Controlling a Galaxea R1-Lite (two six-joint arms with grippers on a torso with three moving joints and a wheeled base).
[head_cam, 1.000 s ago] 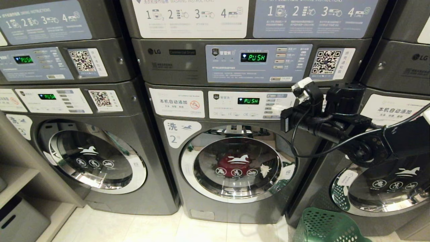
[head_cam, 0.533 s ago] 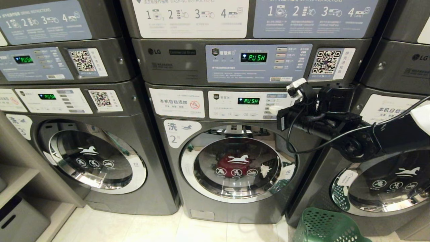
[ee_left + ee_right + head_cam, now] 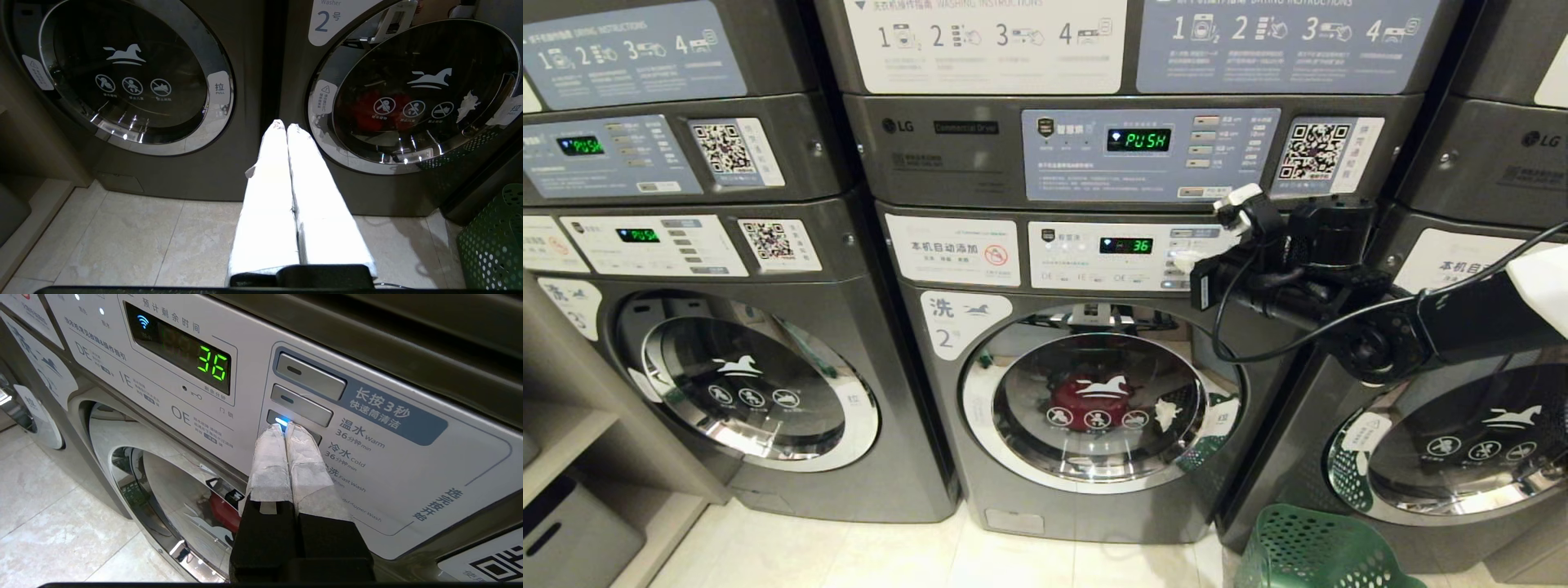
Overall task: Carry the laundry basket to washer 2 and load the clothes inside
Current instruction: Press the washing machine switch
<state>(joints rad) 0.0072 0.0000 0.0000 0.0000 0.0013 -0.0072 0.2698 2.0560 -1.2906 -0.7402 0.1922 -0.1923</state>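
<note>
Since a second earlier, the right gripper [image 3: 285, 430] had eased left onto the control panel [image 3: 1131, 256] of washer 2 [image 3: 1094, 392], and its display [image 3: 1125, 245] had changed from "PUSH" to "36"; the fingertips, pressed together and holding nothing, touched a lit button [image 3: 281, 419], apparently to select the cycle. Washer 2's door [image 3: 1094, 404] was shut with the clothes [image 3: 1090, 396] inside, one red garment showing through the glass, so the laundry basket [image 3: 1319, 551] sat on the floor at near right. Three lower washers stood in a row, one basket; the left gripper [image 3: 286, 130] hung low, also pressed together.
</note>
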